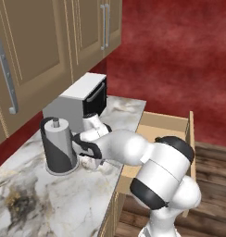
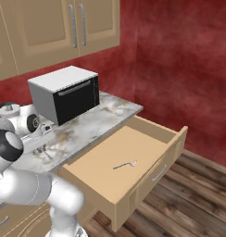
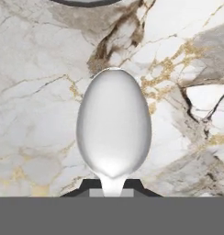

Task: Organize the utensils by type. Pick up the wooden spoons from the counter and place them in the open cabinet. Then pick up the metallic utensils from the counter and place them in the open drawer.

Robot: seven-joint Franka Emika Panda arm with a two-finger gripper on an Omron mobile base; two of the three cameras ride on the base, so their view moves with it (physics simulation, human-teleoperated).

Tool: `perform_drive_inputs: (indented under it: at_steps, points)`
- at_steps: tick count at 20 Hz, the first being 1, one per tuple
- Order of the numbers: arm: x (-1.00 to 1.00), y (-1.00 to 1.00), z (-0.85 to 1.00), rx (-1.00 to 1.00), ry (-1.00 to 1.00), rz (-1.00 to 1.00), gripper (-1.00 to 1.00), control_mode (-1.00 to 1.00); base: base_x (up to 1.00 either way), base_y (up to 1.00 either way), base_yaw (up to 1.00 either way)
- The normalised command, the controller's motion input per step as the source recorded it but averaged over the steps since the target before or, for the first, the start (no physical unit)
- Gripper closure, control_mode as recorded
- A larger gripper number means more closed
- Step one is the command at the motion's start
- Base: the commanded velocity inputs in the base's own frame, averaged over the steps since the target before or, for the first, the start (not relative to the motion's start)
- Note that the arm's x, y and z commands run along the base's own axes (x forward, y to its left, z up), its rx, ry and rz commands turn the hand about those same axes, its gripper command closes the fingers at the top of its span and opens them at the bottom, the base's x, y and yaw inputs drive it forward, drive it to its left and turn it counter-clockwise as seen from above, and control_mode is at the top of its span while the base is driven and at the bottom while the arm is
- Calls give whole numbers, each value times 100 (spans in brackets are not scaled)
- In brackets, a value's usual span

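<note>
A silver-grey metal spoon [image 3: 114, 124] fills the middle of the hand view, its oval bowl pointing away over the marble counter [image 3: 36, 92]. My gripper [image 3: 111, 187] is shut on the spoon's neck, one dark tip on each side. The hand reaches low over the counter [image 2: 96, 120] beside the toaster oven, with the gripper [image 2: 41, 149] pointing down. The open drawer [image 2: 105, 159] is pulled out to the right and holds one small thin metal piece [image 2: 125, 164]. The wooden spoons are out of view.
A grey toaster oven [image 1: 82, 95] stands at the back of the counter [image 1: 40, 199]. A paper towel holder [image 1: 59, 148] stands just left of my arm. Tan wall cabinets hang above, one door with a long silver bar handle [image 1: 6, 69]. The drawer [image 1: 161, 125] juts over the wooden floor.
</note>
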Motion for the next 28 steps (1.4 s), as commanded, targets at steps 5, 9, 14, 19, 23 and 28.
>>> perform_drive_inputs:
  at_steps: [5, 9, 14, 19, 23, 28]
  points:
    - [38, -58, 20, 0, -6, -12, 100, -100, 0, 0, 0]
    - [34, -74, 14, 0, -3, -19, 100, -100, 0, 0, 0]
    - [26, -74, 9, 0, -9, -22, 100, -100, 0, 0, 0]
    - [39, -71, 15, 0, -12, -23, 100, -100, 0, 0, 0]
    - [34, -75, 4, 1, -7, -26, 100, -100, 0, 0, 0]
    - [26, -75, 1, 6, -11, -27, 100, -100, 0, 0, 0]
